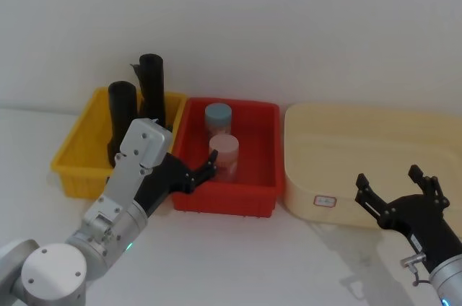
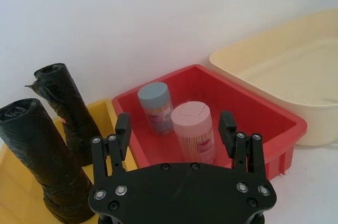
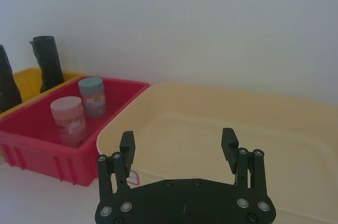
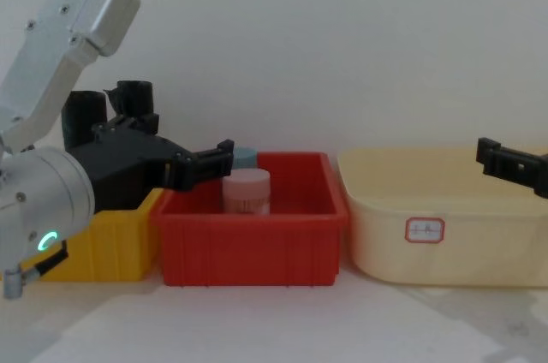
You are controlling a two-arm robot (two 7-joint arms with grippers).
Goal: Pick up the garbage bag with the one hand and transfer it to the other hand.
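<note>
While the garbage bag stands in the yellow bin, the left end effector hovers released over a corner of the red bin; the right end effector hangs released.

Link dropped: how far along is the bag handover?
Nothing done yet. The garbage bag stands untouched in the yellow bin. The left gripper hangs open by the red bin; the right gripper hovers open over the cream tub. Grasp, lift and handover remain.

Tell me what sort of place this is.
Likely a robot lab test bench: a white table against a plain wall, a yellow bin, red bin and cream tub lined up, and the left gripper and right gripper open near them.
</note>
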